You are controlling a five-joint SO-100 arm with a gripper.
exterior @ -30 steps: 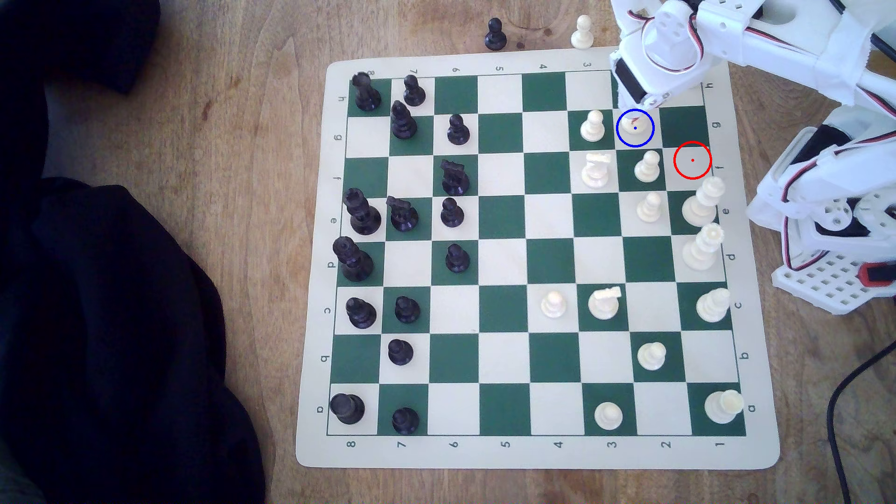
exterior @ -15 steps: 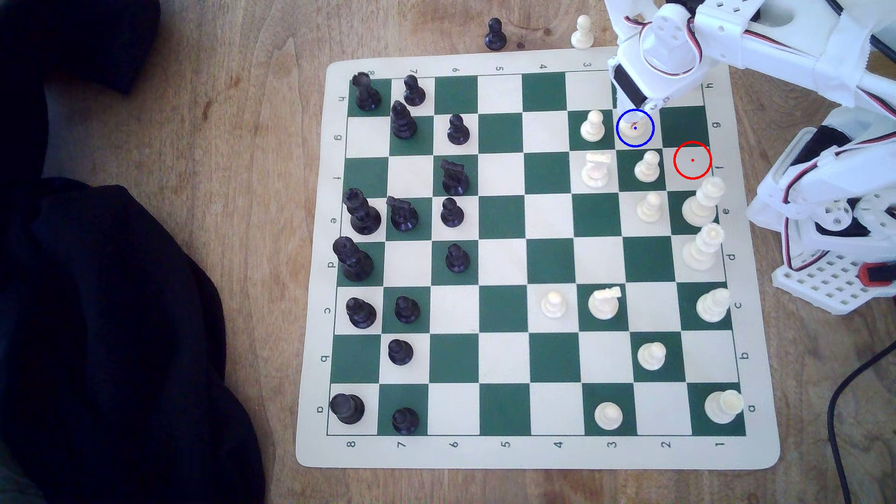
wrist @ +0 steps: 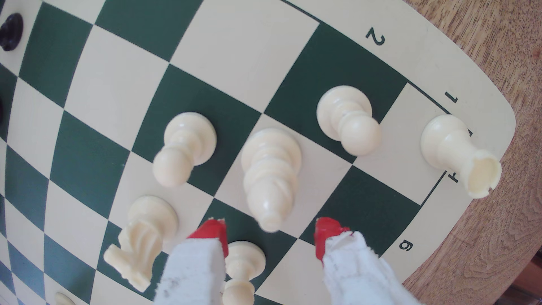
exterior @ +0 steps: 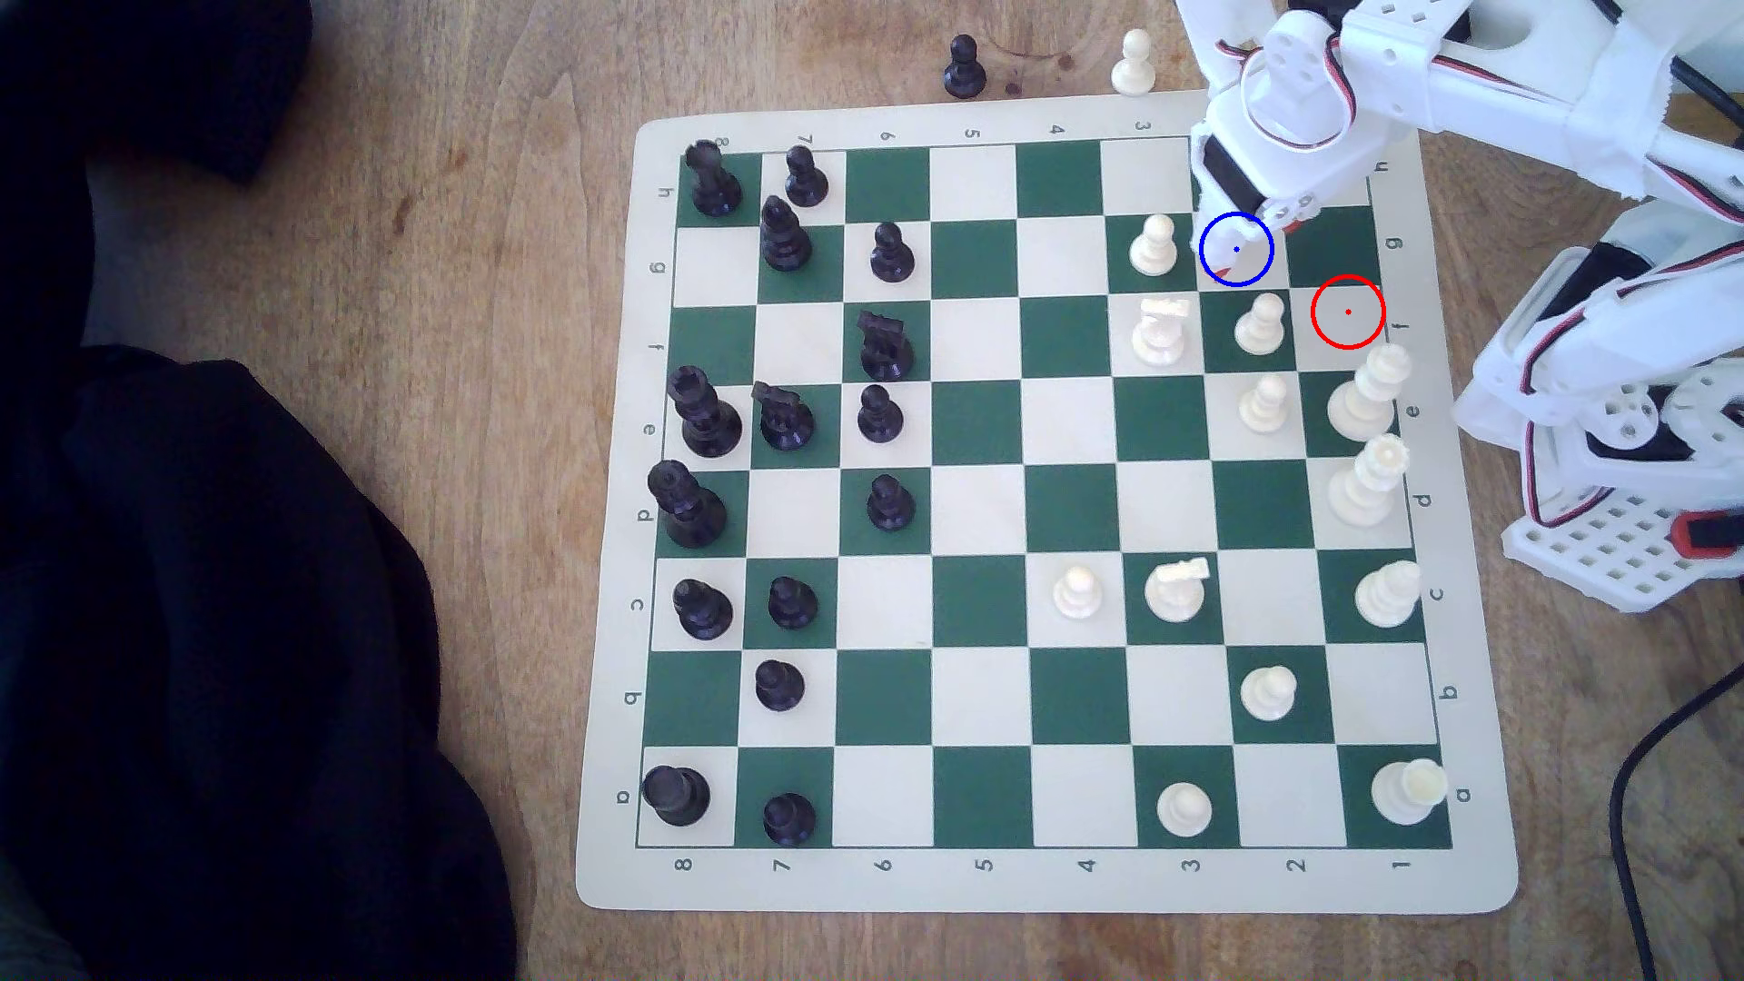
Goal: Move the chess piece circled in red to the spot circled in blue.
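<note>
in the exterior view the gripper [exterior: 1255, 222] hangs over the far right corner of the board [exterior: 604, 849], its tips at the blue ring [exterior: 1236, 249]; the red ring [exterior: 1348, 311], just to its near right, encloses a bare cream square.

in the wrist view the bishop [wrist: 269, 179] stands upright on a cream square between two white pawns, and the red-tipped jaws sit apart on either side of its head, gripping nothing. judging from this, placement looks done; lift straight up so neither tip clips the head.

Place: hobby robotics setup, likely a home
Signs: wooden bench [exterior: 283, 283], roll-up chess mat [exterior: 1038, 882], 3D-printed arm [exterior: 1510, 85], dark cloth [exterior: 236, 660]
</note>
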